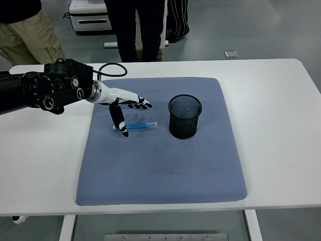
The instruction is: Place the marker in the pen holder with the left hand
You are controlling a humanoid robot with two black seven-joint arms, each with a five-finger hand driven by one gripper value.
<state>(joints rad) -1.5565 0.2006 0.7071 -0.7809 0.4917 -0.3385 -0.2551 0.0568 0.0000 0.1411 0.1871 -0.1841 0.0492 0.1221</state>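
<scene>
A light blue marker [138,125] lies flat on the blue mat [160,150], pointing left to right. To its right stands the black mesh pen holder [184,116], upright and empty as far as I see. My left hand [126,111] hovers over the marker's left end, fingers spread, thumb hanging down beside the marker, holding nothing. Its black arm comes in from the left edge. The right arm is out of view.
The mat covers the middle of the white table [281,100]. People's legs [135,25] stand behind the far edge, and a white machine [88,15] sits on the floor at the back left.
</scene>
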